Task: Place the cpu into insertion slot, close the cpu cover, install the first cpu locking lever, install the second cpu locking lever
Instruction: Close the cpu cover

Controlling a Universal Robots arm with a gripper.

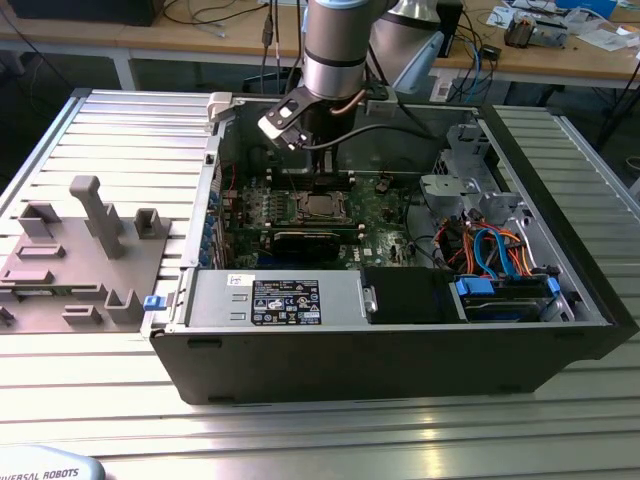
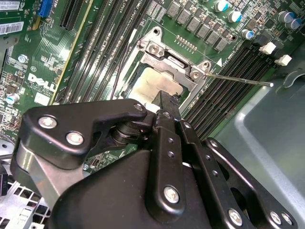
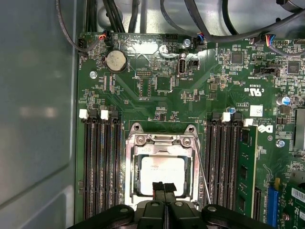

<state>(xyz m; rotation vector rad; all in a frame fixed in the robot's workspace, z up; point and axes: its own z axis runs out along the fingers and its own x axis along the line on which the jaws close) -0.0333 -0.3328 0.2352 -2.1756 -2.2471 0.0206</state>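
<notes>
First wrist view: the cpu (image 3: 162, 174) lies flat in the slot (image 3: 128, 160). The cover (image 3: 162, 143) is down around it, and the silvery top shows through the window. A thin lever (image 3: 204, 179) runs along one side of the slot. In the second wrist view the lever juts out from a slot corner over the green board (image 2: 43, 62).

The gripper (image 3: 164, 188) has its fingers pressed together with nothing between them. The tips are over the cpu's edge, and I cannot tell whether they touch it.

In the exterior view the gripper hangs just above the cpu, inside an open black case (image 1: 400, 350). A long black card (image 1: 305, 240) lies just beside the slot at six o'clock. Blue cables (image 1: 490, 250) lie at four o'clock. A grey fixture (image 1: 80, 255) sits on the ribbed table (image 1: 120, 130) at nine o'clock from the case.
</notes>
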